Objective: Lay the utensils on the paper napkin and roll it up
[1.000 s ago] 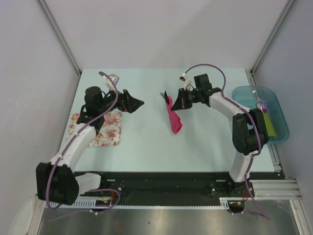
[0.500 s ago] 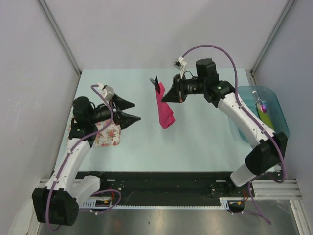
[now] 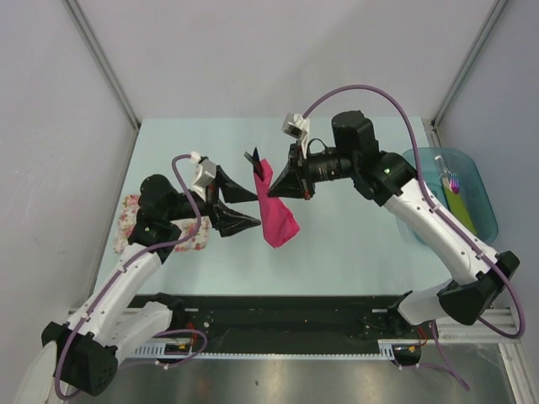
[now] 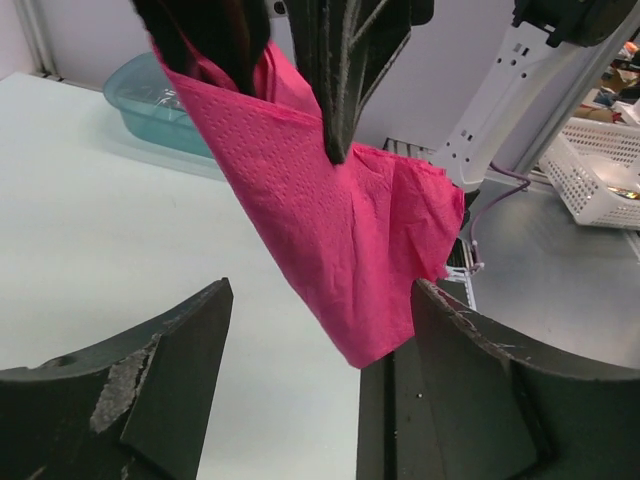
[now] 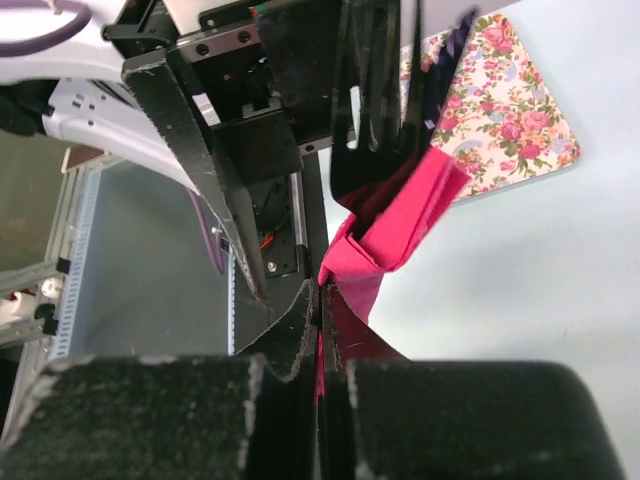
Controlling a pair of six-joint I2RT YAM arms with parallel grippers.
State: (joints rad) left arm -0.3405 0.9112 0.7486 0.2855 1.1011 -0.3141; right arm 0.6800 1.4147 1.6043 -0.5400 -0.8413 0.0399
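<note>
The magenta paper napkin (image 3: 276,215) hangs loosely folded in the air above the table. My right gripper (image 3: 276,187) is shut on its upper part. In the right wrist view the right gripper (image 5: 322,292) pinches a pink fold of the napkin (image 5: 400,225). The utensils stick out of the top of the napkin: black fork tines (image 5: 375,90) and a dark blue piece (image 5: 447,52), also seen from above (image 3: 255,159). My left gripper (image 3: 251,207) is open just left of the bundle. In the left wrist view the napkin (image 4: 340,220) hangs between and beyond the left gripper's (image 4: 322,288) spread fingers.
A white cloth with pink floral print (image 3: 189,236) lies at the table's left under my left arm, also seen in the right wrist view (image 5: 505,110). A teal basin (image 3: 418,160) at the right edge holds a brush (image 3: 450,178) and a yellow-green strip (image 3: 463,210).
My right arm has lifted the napkin bundle off the table and carried it left and nearer. My left arm has swung right to meet it, and its jaws have narrowed a little.
</note>
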